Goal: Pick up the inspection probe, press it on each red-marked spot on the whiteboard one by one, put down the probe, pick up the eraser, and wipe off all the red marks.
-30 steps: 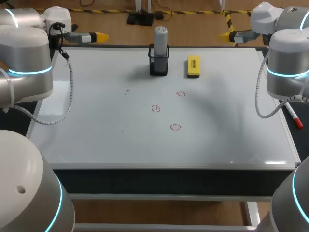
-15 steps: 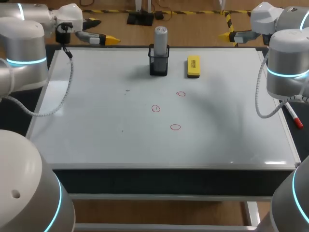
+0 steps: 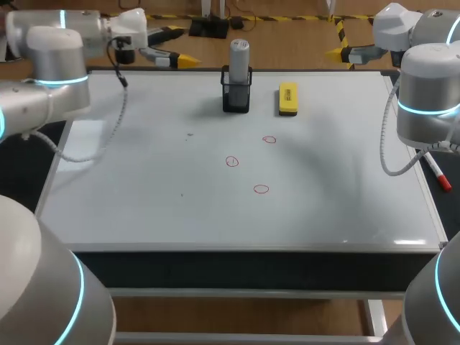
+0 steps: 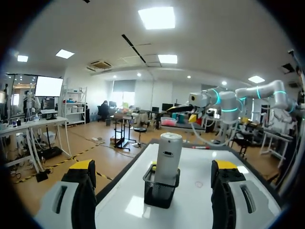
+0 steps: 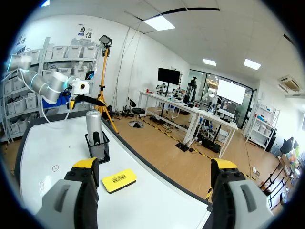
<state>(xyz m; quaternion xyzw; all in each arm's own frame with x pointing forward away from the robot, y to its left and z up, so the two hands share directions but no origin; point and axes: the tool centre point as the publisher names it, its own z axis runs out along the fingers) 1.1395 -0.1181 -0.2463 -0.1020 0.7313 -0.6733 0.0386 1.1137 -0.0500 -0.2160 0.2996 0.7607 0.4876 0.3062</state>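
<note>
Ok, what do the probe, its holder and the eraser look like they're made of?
Probe: smooth pale grey cylinder with a soft sheen, plastic or painted metal; can't tell which. Holder: black mesh, see-through walls, probably wire. Eraser: matte yellow top, likely hard plastic; its pad underneath isn't visible.

Grey probe (image 3: 239,52), black holder (image 3: 236,100), yellow eraser (image 3: 288,98), perhaps dark-edged, red marks (image 3: 232,162)

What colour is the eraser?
The eraser is yellow; it shows best in the right wrist view.
</note>
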